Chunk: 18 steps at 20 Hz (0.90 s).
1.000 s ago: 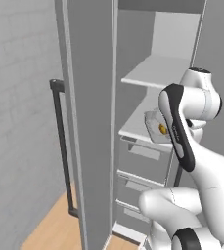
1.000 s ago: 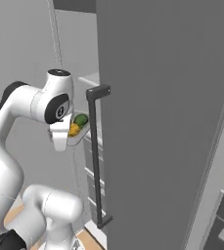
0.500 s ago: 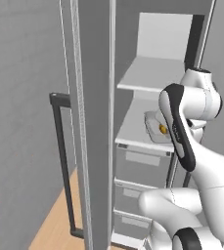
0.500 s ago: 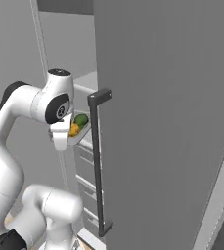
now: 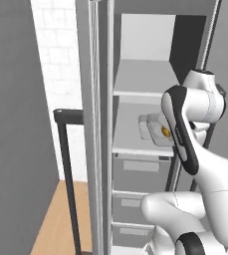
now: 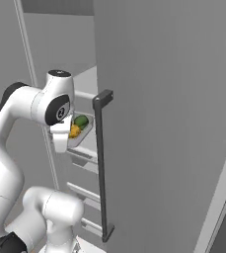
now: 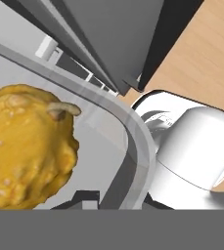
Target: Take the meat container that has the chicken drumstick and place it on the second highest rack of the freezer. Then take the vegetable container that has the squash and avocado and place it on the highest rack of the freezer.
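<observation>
The hand's grip cannot be made out, but the vegetable container (image 6: 81,129) with squash (image 7: 28,146) and avocado (image 6: 81,120) hangs before the open freezer (image 5: 150,74), below the highest rack (image 5: 143,79), so its placement remains.

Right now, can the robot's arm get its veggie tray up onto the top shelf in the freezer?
Probably yes. The freezer door stands open, and the highest rack looks bare, with open space above it. The tray with the squash and avocado is held lower, so the end effector must lift it first.
</observation>
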Tool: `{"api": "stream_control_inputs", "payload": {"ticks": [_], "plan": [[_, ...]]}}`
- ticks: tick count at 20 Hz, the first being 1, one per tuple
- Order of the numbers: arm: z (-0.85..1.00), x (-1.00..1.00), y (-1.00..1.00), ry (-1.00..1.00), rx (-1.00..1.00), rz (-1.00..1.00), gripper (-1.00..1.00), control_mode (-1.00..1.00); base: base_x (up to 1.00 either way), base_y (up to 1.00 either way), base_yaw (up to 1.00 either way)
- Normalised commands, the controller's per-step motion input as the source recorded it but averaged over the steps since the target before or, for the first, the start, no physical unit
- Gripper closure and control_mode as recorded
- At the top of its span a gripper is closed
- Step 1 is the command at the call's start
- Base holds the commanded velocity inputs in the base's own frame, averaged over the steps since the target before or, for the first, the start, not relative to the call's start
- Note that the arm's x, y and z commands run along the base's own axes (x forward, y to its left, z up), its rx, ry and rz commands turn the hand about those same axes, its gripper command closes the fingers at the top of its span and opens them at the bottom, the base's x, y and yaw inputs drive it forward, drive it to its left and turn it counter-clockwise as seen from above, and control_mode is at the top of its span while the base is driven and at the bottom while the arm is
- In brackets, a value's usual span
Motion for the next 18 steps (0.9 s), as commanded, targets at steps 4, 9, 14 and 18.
{"api": "stream_control_inputs", "payload": {"ticks": [4, 9, 14, 18], "plan": [[0.00, 0.00, 0.00, 0.00, 0.00, 0.00, 1.00, 1.00, 0.37, 0.48, -0.37], [0.00, 0.00, 0.00, 0.00, 0.00, 0.00, 1.00, 1.00, 0.36, 0.58, -0.37], [0.00, 0.00, 0.00, 0.00, 0.00, 0.00, 1.00, 1.00, 0.26, 0.69, -0.29], [0.00, 0.00, 0.00, 0.00, 0.00, 0.00, 1.00, 1.00, 0.18, 0.76, -0.12]]}}
